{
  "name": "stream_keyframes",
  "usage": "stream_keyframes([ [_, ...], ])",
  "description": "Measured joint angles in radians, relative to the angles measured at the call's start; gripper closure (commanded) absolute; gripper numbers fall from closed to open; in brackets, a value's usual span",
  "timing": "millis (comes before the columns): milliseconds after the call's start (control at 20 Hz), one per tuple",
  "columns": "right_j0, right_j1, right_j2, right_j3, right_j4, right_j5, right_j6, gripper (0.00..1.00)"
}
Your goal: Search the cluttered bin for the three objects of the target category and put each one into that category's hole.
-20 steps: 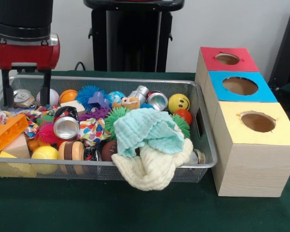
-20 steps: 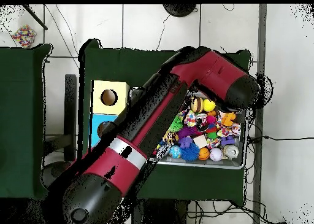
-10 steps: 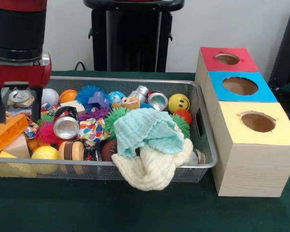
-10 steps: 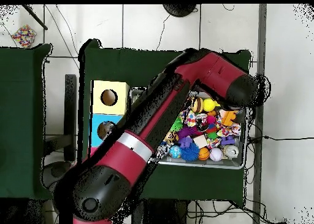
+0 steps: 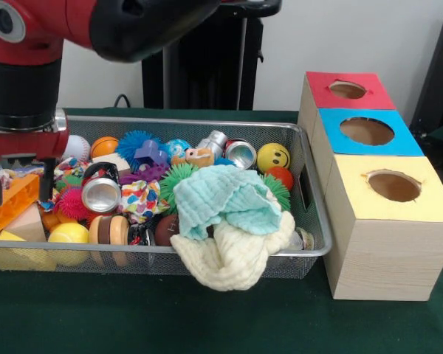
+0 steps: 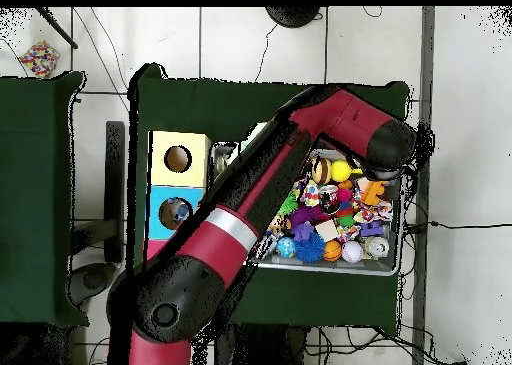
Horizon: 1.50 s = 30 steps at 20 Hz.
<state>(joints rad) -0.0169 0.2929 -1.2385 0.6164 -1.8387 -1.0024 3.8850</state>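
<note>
Bin (image 5: 314, 254) stands on the green table, heaped with toys: two cloths (image 5: 229, 221) drape its near rim, and at least three silver cans (image 5: 101, 195) are countable, the rest being too jumbled. Gripper (image 5: 16, 181) hangs spread at the bin's left end, straddling an orange block (image 5: 7, 203), apparently holding nothing. Three boxes stand right; the hole (image 5: 347, 90) is farthest, well apart from the gripper.

The silver wire-mesh bin (image 5: 315, 221), heaped with toys and cloths, sits left of the red-topped box's round, uncovered hole (image 5: 347, 90).
</note>
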Motion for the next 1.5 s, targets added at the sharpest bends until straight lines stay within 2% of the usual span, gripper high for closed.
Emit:
stream_keyframes([
  [350,-0.001,0.062,-0.012,-0.034,-0.070,0.000,0.000,0.00],
  [850,-0.001,0.118,-0.048,-0.054,-0.129,-0.009,0.000,0.00],
  [1250,-0.009,0.151,-0.089,-0.054,-0.166,-0.081,0.000,0.00],
  [1500,-0.019,0.155,-0.090,-0.056,-0.168,-0.114,0.000,0.00],
])
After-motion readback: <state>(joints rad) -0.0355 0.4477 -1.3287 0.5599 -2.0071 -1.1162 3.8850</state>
